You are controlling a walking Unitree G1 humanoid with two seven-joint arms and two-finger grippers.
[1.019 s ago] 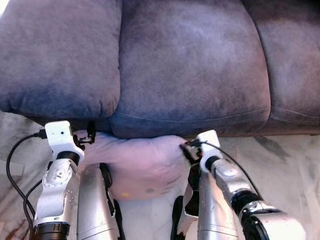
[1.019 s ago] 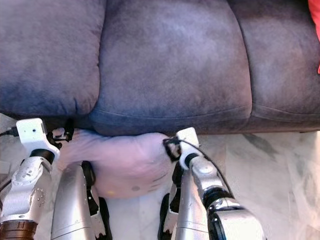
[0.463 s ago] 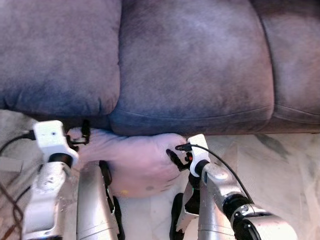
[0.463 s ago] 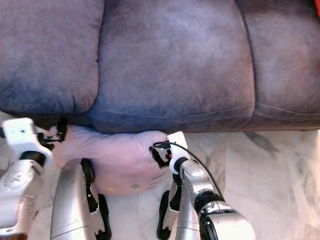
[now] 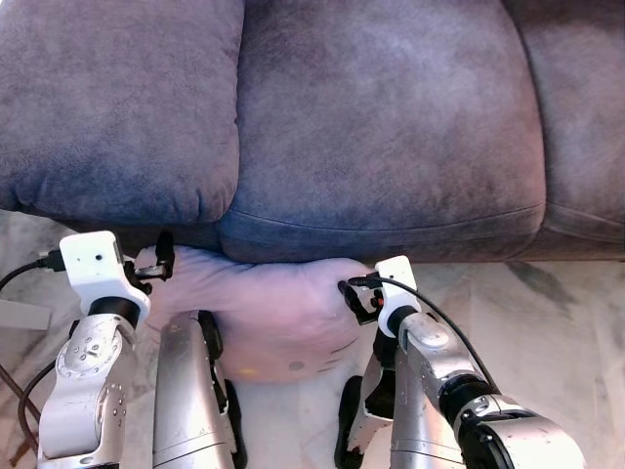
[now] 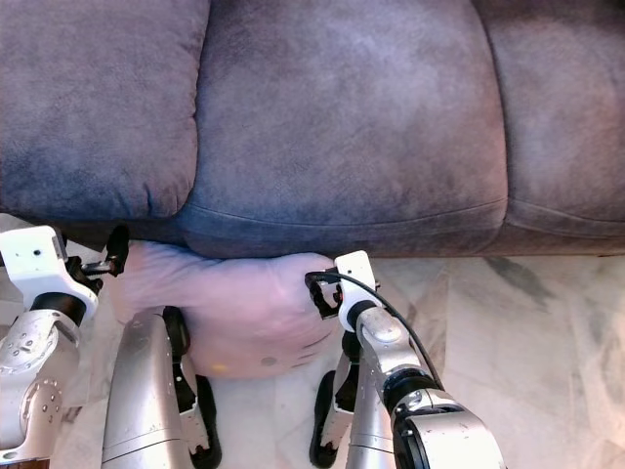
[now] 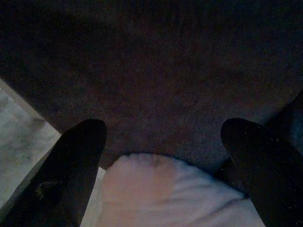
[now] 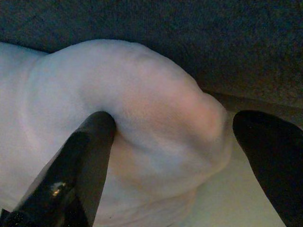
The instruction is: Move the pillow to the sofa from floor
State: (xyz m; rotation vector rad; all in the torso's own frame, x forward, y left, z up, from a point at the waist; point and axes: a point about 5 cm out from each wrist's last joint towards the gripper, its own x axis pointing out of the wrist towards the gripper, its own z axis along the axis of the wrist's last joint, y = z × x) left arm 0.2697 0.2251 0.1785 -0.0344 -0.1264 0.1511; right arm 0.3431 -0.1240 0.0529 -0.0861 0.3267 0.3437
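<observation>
A pale pink pillow (image 5: 278, 313) lies on the marble floor, tucked against the front of the dark blue-grey sofa (image 5: 381, 127). My left gripper (image 5: 158, 264) sits at the pillow's left end. In the left wrist view its fingers (image 7: 75, 156) stand open, with a corner of the pillow (image 7: 161, 194) between them below the sofa's dark front. My right gripper (image 5: 354, 296) is at the pillow's right end. It is open, and the bulging end of the pillow (image 8: 156, 127) lies between its fingers. One finger (image 8: 90, 151) presses into the fabric.
Marble floor (image 5: 547, 322) stretches to the right of the pillow. My own silver legs (image 5: 186, 391) stand at the near side of the pillow. A black cable (image 5: 20, 278) loops by the left arm, and a flat white object (image 5: 20, 315) lies at the left edge.
The right gripper has moved left onto the pillow's right end. The left arm has shifted slightly left. The camera view has drifted a little.
</observation>
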